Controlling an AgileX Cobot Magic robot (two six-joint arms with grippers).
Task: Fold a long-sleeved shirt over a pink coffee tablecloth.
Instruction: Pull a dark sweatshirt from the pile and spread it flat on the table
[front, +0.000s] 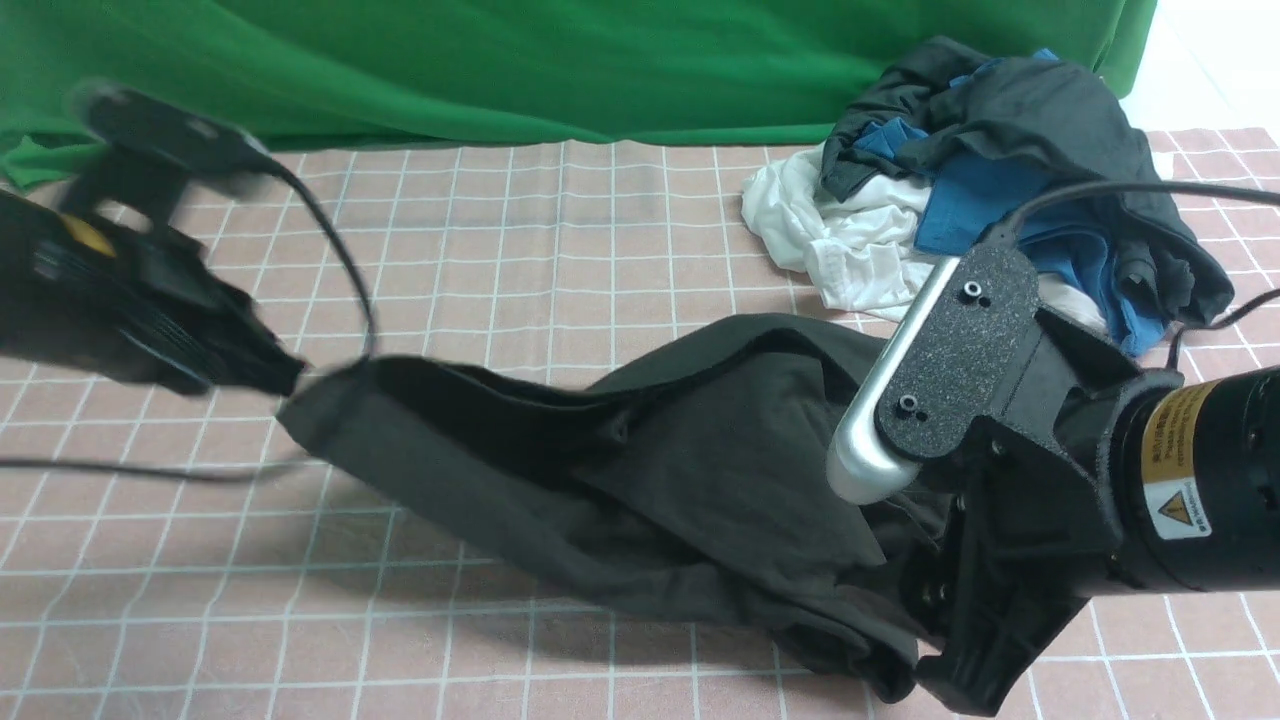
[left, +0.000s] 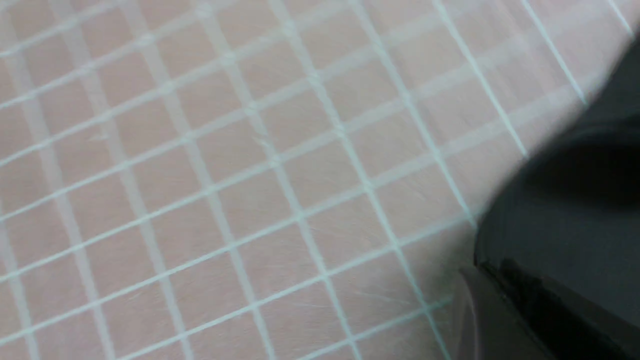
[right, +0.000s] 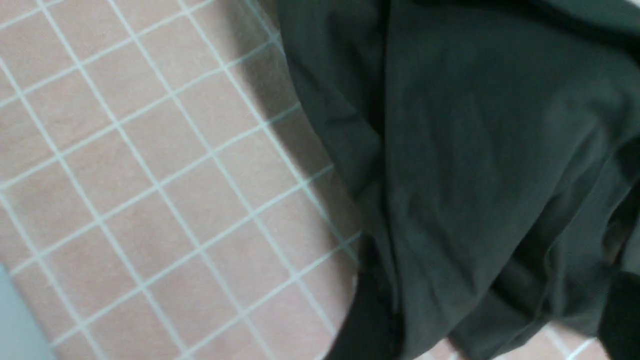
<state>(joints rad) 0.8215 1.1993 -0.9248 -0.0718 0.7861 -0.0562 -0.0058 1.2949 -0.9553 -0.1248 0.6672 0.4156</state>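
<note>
Shirt: one long-sleeved shirt (front: 640, 470), black, stretched from 9 o'clock to 5 o'clock, its 9 o'clock corner lifted.
Tablecloth: one pink coffee tablecloth (front: 560, 230), gridded, under everything.
Other clothing: one heap (front: 1000, 170), 1 o'clock, dark grey, blue, white.
Backdrop: one green cloth (front: 560, 70), 12 o'clock.
Pincers: two.
Left: left gripper (front: 285, 378), blurred, clamped on the shirt's lifted corner.
Right: right gripper (front: 965, 650), 4 o'clock, fingers wide apart, shirt fabric between them.
</note>
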